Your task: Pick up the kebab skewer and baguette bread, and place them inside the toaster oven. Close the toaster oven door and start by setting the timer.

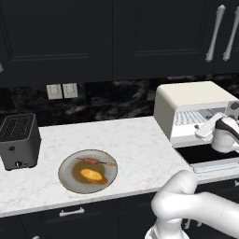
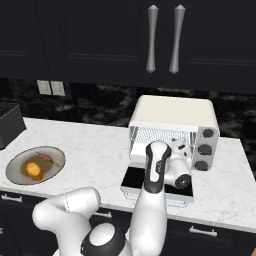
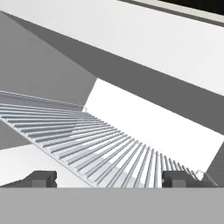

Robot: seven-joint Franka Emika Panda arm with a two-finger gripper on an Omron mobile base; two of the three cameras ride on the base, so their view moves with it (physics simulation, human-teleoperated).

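Pincer (image 3: 109,179) spread wide, empty, at the toaster oven (image 1: 196,109) mouth above the dropped toaster oven door (image 1: 210,158). Kebab skewer (image 1: 95,161) and baguette bread (image 1: 92,175) on plate (image 1: 67,179), left of the toaster oven.

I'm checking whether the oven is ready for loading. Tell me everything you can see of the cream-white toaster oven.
The cream-white boxy toaster oven stands on the pale marbled counter by the dark backsplash, right of the round plate. Its dark glass door lies folded down flat, pale bar handle at the front edge. Inside, a wire rack spans pale walls and carries nothing. Three dark round knobs sit stacked on its right front. The open gripper points into the cavity just above the rack.
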